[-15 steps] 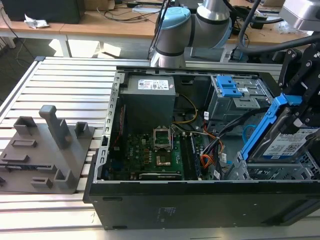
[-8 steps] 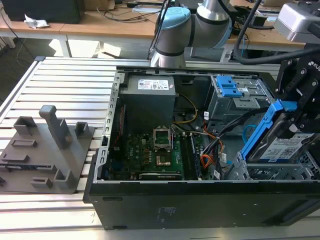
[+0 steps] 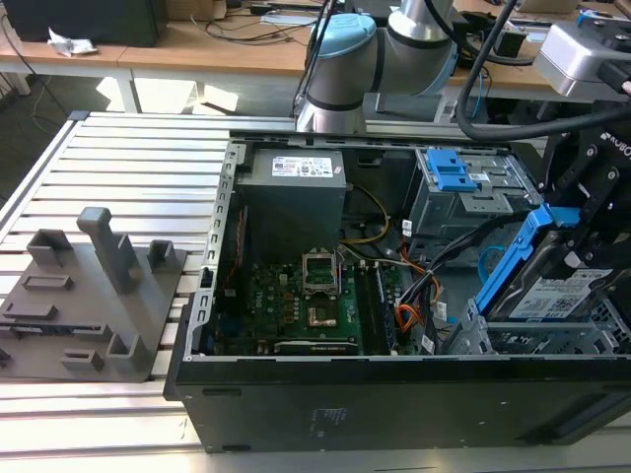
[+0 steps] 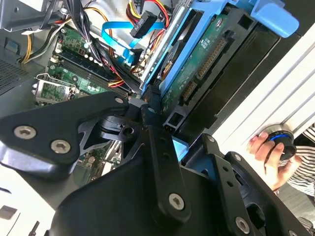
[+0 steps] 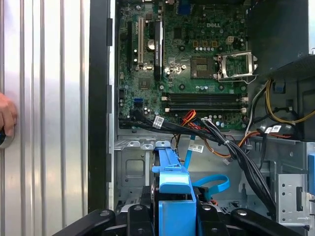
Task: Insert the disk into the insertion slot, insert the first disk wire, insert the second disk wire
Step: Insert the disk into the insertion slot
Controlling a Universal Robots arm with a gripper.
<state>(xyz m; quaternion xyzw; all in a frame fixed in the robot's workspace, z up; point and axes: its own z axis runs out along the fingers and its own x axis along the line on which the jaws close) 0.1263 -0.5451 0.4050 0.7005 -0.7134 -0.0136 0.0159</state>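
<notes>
At four o'clock in the exterior view, behind the near case wall (image 3: 394, 394): the insertion slot (image 3: 527, 340), a silver cage. Over it, the disk (image 3: 549, 296) in its blue carrier, tilted, likely to line up with the bay; not seated. Gripper (image 5: 172, 215): jaws pinching the carrier's sides. Beyond, toward ten o'clock: the second disk wire (image 5: 212, 183), looped, plug apparently free

Bright blue frame on the disk (image 3: 552, 294) with a white label, green motherboard (image 5: 197, 59), light-blue second disk wire (image 5: 212, 183), silver perforated insertion slot (image 3: 582, 340), black case (image 3: 394, 404), grey ribbed table (image 3: 128, 168) at nine o'clock from it in the exterior view
</notes>
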